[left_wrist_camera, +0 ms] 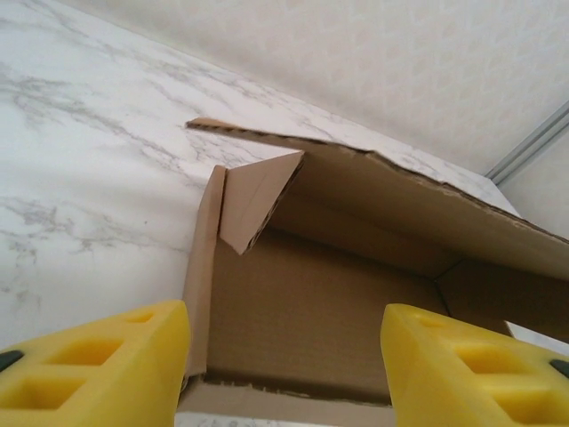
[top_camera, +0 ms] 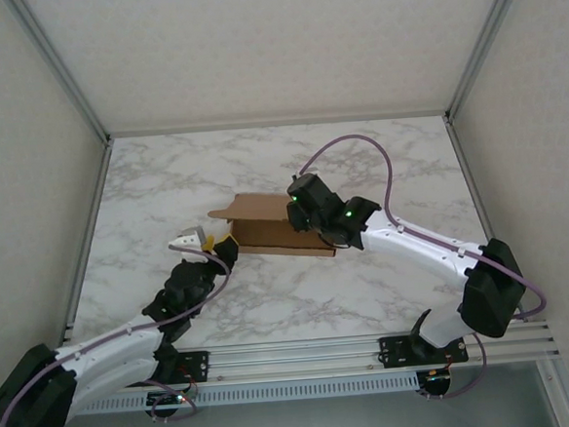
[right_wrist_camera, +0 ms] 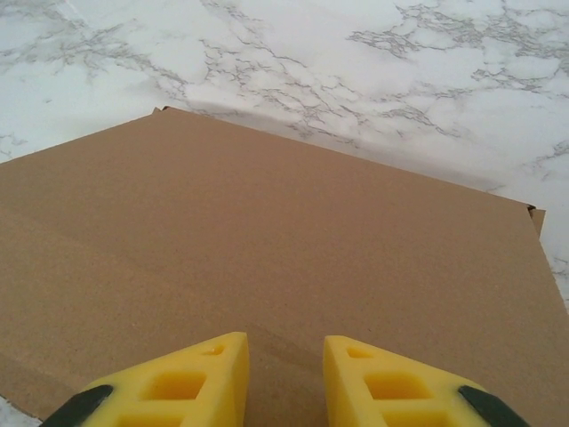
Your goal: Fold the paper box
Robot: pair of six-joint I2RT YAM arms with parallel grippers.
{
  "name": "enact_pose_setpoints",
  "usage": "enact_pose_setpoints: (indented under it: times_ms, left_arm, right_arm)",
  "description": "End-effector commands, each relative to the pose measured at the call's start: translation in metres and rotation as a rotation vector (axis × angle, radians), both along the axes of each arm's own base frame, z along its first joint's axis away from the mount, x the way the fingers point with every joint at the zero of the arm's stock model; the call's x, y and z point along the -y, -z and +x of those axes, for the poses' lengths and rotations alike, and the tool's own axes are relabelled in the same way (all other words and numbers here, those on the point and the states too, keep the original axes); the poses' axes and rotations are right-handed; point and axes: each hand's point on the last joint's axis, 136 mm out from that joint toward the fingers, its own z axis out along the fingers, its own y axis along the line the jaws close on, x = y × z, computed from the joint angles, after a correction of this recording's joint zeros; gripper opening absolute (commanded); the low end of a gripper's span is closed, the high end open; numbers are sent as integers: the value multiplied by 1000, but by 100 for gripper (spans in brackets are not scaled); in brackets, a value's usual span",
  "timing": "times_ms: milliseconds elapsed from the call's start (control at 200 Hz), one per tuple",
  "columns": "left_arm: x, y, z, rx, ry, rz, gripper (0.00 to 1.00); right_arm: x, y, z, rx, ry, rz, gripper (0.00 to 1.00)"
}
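Observation:
The paper box [top_camera: 266, 225] lies mid-table as plain brown cardboard, partly folded. In the left wrist view its open end faces me: floor, a raised left wall [left_wrist_camera: 203, 267], a triangular corner flap [left_wrist_camera: 258, 200] leaning inward, and a lid panel slanting above. My left gripper [top_camera: 207, 244] is at the box's left end, open, its yellow fingers [left_wrist_camera: 98, 365] wide apart with nothing between them. My right gripper [top_camera: 301, 210] is over the top of the box. Its fingers [right_wrist_camera: 200, 378] stand a little apart just above the flat lid panel [right_wrist_camera: 267, 231], holding nothing.
The white marble table [top_camera: 165, 183] has bare surface all round the box. Pale walls with metal frame posts [top_camera: 60, 73] close in the left, back and right. A metal rail [top_camera: 304, 354] carrying both arm bases runs along the near edge.

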Motion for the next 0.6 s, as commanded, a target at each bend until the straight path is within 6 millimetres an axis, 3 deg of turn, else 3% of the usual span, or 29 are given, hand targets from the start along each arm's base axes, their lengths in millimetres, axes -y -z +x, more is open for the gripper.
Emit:
enact_pose_setpoints:
  times_ms: [0, 85, 340, 486, 596]
  left_arm:
    - [-10, 12, -9, -80, -41, -41, 58]
    - [-26, 3, -13, -91, -109, -32, 57]
    - [-101, -32, -39, -54, -442, -179, 55]
    - [-108, -40, -40, -40, -477, -160, 55]
    - [-92, -51, -29, -38, -416, -100, 63]
  right_arm:
    - [6, -3, -3, 28, -6, -14, 29]
    - [7, 6, -5, 9, -12, -29, 29]
    - [10, 34, -16, -43, -35, -38, 29]
    - [13, 44, -25, -70, -50, -30, 29]
    - [15, 61, -33, -103, -77, -43, 30]
